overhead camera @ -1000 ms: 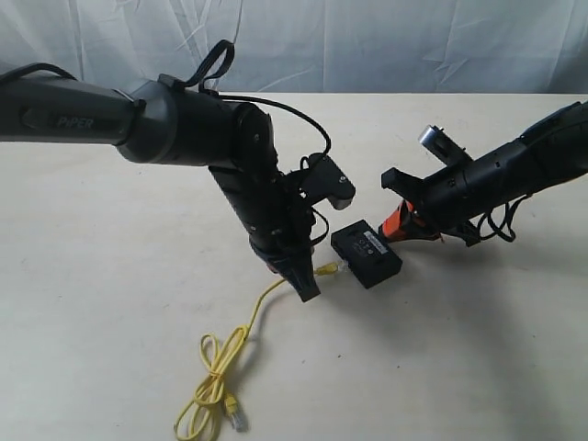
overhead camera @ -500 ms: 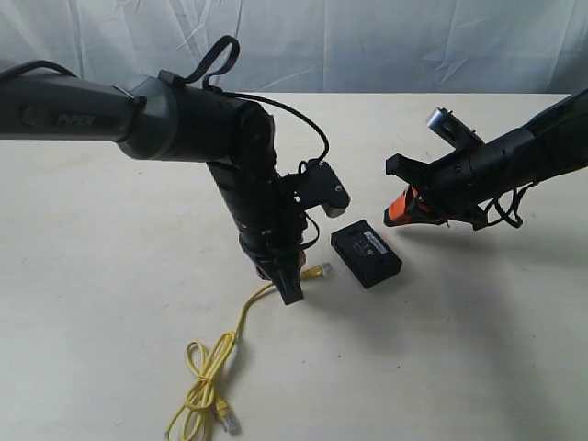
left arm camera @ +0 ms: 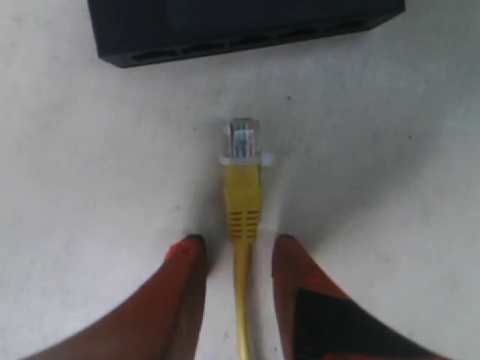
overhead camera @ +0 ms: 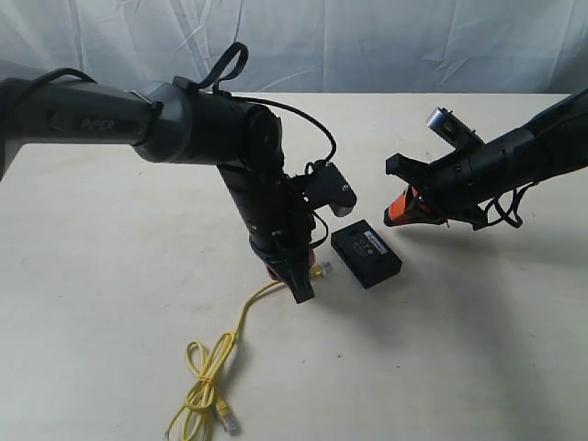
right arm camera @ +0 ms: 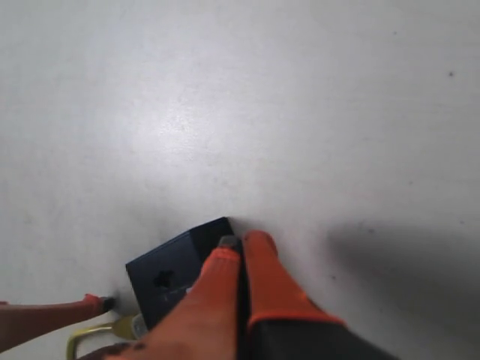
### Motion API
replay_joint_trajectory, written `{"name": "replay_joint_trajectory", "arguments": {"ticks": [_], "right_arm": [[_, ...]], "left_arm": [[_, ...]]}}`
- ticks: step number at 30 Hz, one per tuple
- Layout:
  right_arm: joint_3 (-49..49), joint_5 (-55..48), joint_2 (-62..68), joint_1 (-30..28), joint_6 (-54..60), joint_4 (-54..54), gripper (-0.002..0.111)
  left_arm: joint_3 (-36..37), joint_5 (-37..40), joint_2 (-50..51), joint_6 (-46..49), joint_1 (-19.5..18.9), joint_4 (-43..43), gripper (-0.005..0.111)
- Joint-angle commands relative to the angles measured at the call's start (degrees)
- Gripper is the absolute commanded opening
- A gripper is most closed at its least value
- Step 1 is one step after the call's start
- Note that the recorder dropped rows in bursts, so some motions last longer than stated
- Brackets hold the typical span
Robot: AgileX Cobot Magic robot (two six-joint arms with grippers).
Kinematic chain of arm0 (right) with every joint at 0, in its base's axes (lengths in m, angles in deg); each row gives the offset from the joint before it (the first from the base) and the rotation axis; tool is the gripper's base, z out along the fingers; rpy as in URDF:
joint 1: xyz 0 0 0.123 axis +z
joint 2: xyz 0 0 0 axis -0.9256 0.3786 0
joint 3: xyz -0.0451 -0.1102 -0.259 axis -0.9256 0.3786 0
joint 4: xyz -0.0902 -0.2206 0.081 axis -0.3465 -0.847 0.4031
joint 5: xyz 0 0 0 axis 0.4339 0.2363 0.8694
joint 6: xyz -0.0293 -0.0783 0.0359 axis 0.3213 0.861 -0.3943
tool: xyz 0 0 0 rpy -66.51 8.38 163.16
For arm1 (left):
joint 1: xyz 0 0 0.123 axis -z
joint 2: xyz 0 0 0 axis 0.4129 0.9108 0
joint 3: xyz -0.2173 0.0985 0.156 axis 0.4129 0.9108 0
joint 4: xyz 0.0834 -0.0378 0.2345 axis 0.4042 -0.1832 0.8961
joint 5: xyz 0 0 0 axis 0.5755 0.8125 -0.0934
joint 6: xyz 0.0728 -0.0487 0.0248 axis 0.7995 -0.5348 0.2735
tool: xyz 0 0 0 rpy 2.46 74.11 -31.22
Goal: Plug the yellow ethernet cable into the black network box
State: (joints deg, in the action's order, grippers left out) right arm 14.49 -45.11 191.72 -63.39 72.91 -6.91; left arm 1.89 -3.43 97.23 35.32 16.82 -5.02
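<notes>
Evidently not yet plugged, with the plug of the yellow ethernet cable (left arm camera: 241,187) lying free inside the partly open left gripper (left arm camera: 238,241), just short of the black network box (left arm camera: 225,30) near the middle of the worktop (overhead camera: 92,276), right gripper (right arm camera: 241,241) clamped shut nearby.

My left arm (overhead camera: 110,124) is matte black with grey "PIPER" lettering, and black cables (overhead camera: 242,48) loop above its wrist. My fingers (left arm camera: 176,300) are orange-red, one carrying a black pad.
</notes>
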Motion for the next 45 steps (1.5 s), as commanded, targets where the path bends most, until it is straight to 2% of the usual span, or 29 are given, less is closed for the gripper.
{"name": "replay_joint_trajectory", "arguments": {"ticks": [1, 8, 11, 13, 19, 23, 33, 45], "right_arm": [[-0.1, 0.2, -0.2, -0.3, 0.1, -0.3, -0.001], [-0.1, -0.2, -0.2, -0.3, 0.1, -0.4, -0.001], [-0.1, -0.3, -0.2, -0.3, 0.1, -0.5, -0.001], [-0.1, -0.3, -0.2, -0.3, 0.1, -1.1, -0.001], [-0.1, -0.9, -0.2, -0.3, 0.1, -4.3, -0.001], [-0.1, -1.3, -0.2, -0.1, 0.1, -4.8, -0.001], [-0.1, -1.2, -0.2, 1.4, -0.9, -6.5, -0.001], [-0.1, -0.8, -0.1, 1.4, -1.0, -6.5, -0.001]], "left_arm": [[-0.6, -1.4, 0.2, 2.3, 0.0, -4.2, 0.032], [-0.6, -2.0, 1.9, 2.4, 0.0, -4.2, 0.028], [-0.6, -1.8, 2.0, 2.4, 0.0, -4.2, 0.014], [-0.6, -1.8, 2.0, 2.4, 0.0, -4.2, 0.000], [-0.7, -1.6, 0.7, 2.1, 0.0, -3.8, 0.000], [-2.0, 1.5, 0.7, 0.4, 0.0, -3.8, 0.000], [-5.4, 2.1, 1.3, -1.1, 0.0, -5.5, 0.000], [-6.2, 2.5, 3.0, -1.2, 0.1, -7.6, 0.000]]}}
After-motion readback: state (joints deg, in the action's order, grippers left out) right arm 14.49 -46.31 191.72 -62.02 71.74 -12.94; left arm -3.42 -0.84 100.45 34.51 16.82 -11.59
